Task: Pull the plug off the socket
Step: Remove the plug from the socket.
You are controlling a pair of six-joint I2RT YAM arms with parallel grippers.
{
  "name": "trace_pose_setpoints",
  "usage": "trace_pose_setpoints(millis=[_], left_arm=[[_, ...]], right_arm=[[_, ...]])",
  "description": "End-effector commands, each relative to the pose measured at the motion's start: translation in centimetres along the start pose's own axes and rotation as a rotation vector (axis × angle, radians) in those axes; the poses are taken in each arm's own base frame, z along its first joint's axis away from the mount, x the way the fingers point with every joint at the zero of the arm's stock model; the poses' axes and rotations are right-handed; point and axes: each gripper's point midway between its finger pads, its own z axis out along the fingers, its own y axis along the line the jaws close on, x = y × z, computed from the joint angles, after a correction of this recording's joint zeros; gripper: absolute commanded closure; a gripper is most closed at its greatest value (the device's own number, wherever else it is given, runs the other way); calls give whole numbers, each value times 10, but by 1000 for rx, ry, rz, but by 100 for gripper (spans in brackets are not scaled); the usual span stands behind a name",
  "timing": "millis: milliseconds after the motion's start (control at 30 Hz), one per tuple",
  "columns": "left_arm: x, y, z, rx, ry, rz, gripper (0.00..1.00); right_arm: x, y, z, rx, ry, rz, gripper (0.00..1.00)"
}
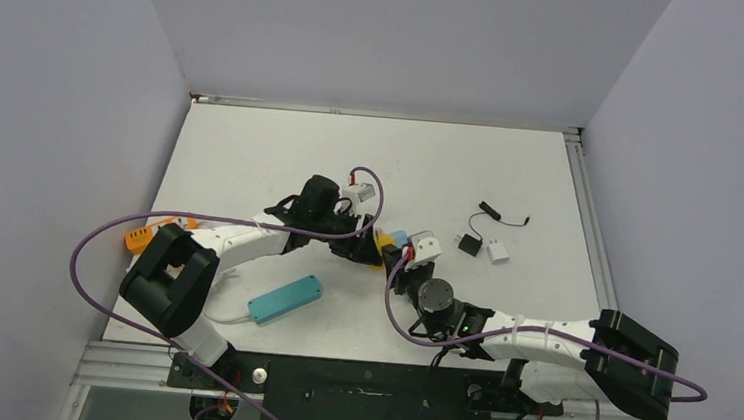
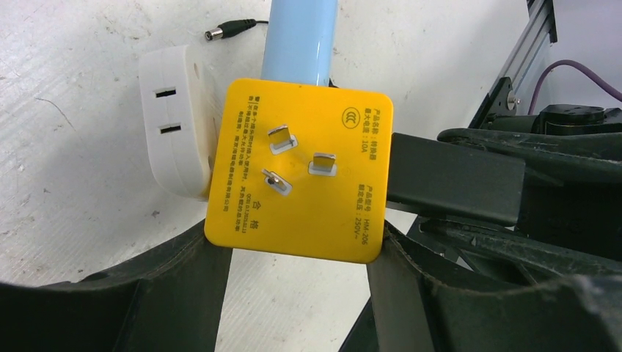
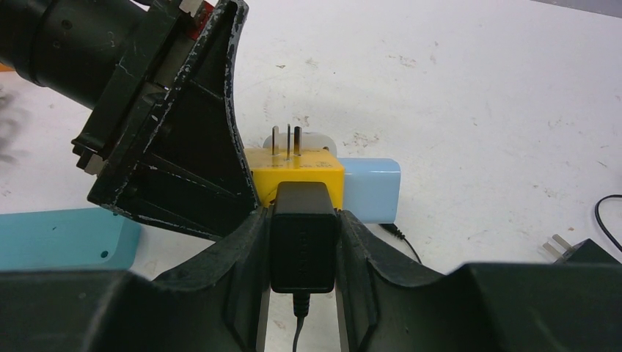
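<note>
table [image 1: 282, 153] with two robot arms meeting near its middle. the left gripper [image 2: 293, 257] clamps the yellow socket adapter [image 2: 297, 172] by its sides, three metal prongs facing the left wrist camera. the right gripper [image 3: 303, 242] is closed on the black plug [image 3: 303, 235], which still sits seated in the yellow adapter's side. a white adapter [image 2: 176, 121] and a light blue block [image 2: 302, 40] touch the yellow one.
</note>
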Motion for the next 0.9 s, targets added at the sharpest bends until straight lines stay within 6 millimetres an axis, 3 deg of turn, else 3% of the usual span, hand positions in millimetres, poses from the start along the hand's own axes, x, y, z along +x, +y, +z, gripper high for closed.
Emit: trace_pose_setpoints(millis=[0, 167, 367, 700, 867], left_arm=[[-20, -9, -6, -6, -59, 71, 100], [-21, -5, -8, -34, -60, 86, 100], [-22, -5, -10, -45, -68, 98, 100], [-22, -4, -9, -46, -63, 97, 100], [-21, -1, -9, -63, -58, 97, 100]], right_arm=[[-40, 10, 4, -7, -99, 52, 95], [-41, -1, 8, -45, -100, 140, 95], [-42, -31, 13, -54, -111, 272, 95], [-43, -22, 14, -49, -105, 226, 95], [-43, -9, 7, 22, -97, 109, 95]])
